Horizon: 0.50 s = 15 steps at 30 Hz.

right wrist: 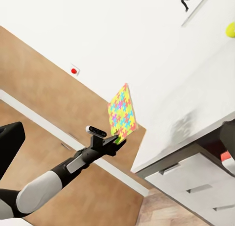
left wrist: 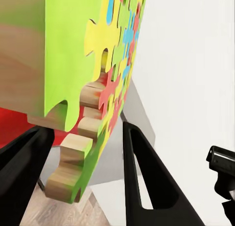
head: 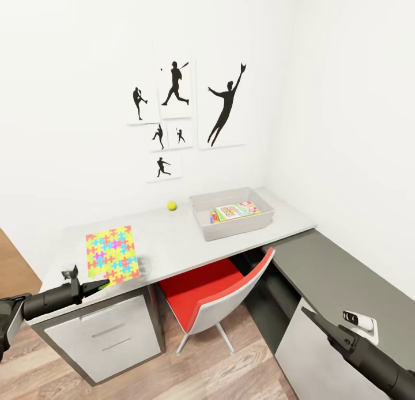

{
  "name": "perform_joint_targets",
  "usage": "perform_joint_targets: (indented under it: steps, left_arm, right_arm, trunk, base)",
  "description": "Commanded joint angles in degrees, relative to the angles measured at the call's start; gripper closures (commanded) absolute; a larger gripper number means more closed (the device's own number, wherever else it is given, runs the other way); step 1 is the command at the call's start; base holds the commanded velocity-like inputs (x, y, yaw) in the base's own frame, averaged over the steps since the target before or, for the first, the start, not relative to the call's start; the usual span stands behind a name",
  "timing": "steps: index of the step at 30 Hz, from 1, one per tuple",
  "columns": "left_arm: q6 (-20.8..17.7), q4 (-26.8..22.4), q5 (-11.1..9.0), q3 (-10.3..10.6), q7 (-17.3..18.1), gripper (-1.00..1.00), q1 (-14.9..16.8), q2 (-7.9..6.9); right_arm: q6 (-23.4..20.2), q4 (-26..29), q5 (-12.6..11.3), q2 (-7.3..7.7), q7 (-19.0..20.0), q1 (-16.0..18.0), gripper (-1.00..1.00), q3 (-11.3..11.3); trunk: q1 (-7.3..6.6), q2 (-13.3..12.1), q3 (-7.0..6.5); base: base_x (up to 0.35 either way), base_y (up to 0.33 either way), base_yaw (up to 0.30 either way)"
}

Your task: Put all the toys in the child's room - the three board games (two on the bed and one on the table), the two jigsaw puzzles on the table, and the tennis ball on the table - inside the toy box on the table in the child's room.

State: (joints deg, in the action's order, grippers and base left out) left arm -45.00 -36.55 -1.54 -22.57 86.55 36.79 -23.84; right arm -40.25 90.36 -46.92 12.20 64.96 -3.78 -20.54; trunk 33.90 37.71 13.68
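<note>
You're in a child's bedroom corner: black sports-silhouette pictures [head: 184,109] on the white far wall, a grey desk [head: 167,244] with a red-seated chair [head: 216,299] tucked under it, a colourful jigsaw puzzle [head: 112,253] near left, wood-plank floor [head: 173,371].

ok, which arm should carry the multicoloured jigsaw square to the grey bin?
Left. Its pincer already grips the edge of the thin multicoloured jigsaw puzzle square, with fingers either side. The right pincer hangs empty by the side cabinet, away from the puzzle, though nearer the light grey toy bin.
</note>
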Motion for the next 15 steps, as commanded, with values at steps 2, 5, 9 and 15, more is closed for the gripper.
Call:
perform_joint_targets:
  steps: [2,5,9,15]
  left_arm:
    - [-0.61,0.0,0.04,-0.02,0.51,1.0,0.03,-0.11]
    - [-0.6,-0.01,-0.02,-0.01,0.65,1.0,0.03,-0.31]
    - [-0.61,-0.01,0.02,-0.01,0.7,1.0,0.03,-0.45]
    - [-0.61,-0.01,-0.01,-0.01,1.0,1.0,0.03,-0.88]
  right_arm:
    - [-0.37,0.06,-0.37,0.02,0.09,0.0,-1.0,0.04]
    - [-0.36,0.07,-0.42,0.02,0.22,0.0,-1.0,0.05]
    - [-0.36,0.08,-0.44,0.02,0.24,0.0,-1.0,0.06]
    - [-0.37,0.08,-0.45,0.02,0.33,0.0,-1.0,0.06]
  trunk:
    - [-0.43,-0.75,-0.3]
    - [-1.09,-1.96,-0.91]
    - [-1.97,-3.56,-1.79]
    - [-3.28,-5.97,-3.13]
  base:
    - [0.0,0.0,-0.007]
    - [0.0,0.0,-0.127]
    - [0.0,0.0,-0.212]
    - [0.0,0.0,-0.243]
